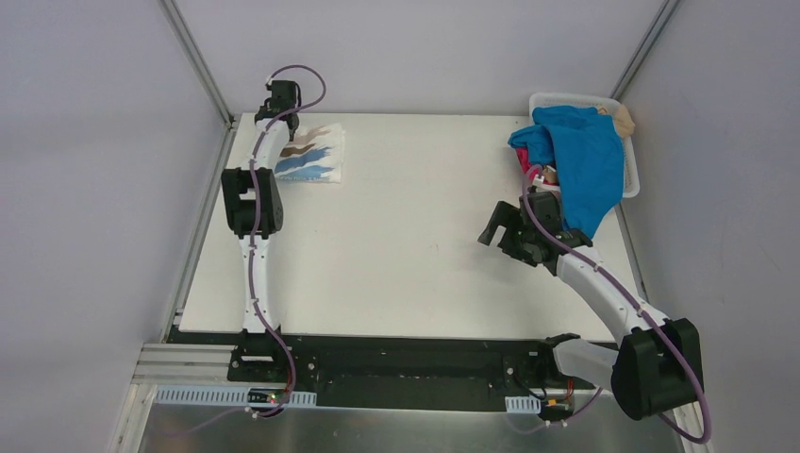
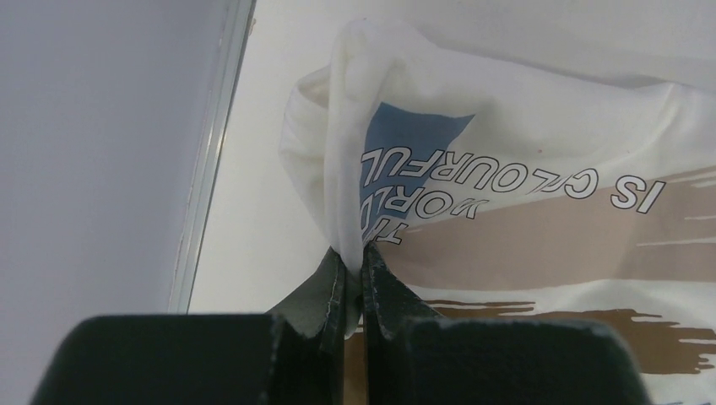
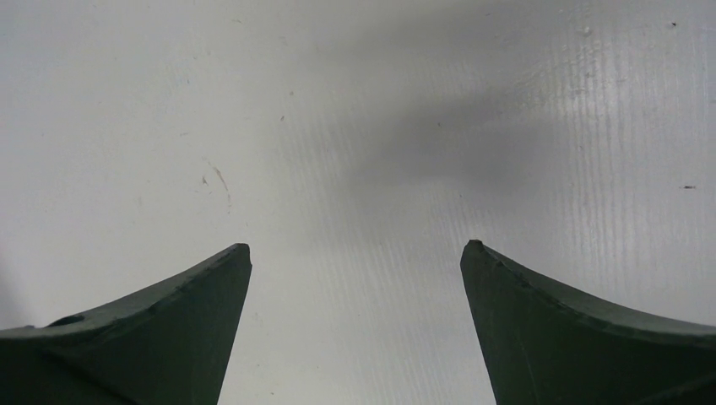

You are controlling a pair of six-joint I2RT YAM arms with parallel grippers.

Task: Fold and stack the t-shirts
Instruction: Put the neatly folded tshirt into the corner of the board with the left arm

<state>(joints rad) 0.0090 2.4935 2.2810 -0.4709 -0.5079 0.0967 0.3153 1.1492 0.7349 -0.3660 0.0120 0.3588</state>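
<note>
Top external view. The white t-shirt (image 1: 314,156), printed with blue and brown strokes, lies folded on the far left part of the table (image 1: 406,245). The left gripper (image 1: 288,121) sits at the shirt's far left corner, in contact with the cloth. From this view I cannot tell how its jaws stand. The basket (image 1: 566,97) stands at the far right corner. The blue t-shirt (image 1: 585,160) is heaped in it and spills over the near rim onto the table. A pink t-shirt (image 1: 525,162) shows at the left of the heap and a tan t-shirt (image 1: 623,118) at the far right. The right gripper (image 1: 494,226) is over bare table, just left of the hanging blue cloth, with its jaws spread.

Left wrist view. The left gripper (image 2: 355,253) has its jaws pressed together on a bunched fold of the white t-shirt (image 2: 507,169), and the pinched cloth rises above the fingertips. Lettering and a tan band show on the fabric. The shirt lies close to the table's left edge.

Right wrist view. The right gripper (image 3: 355,246) has its jaws fully apart and holds nothing. Only the bare table surface lies beyond them.
</note>
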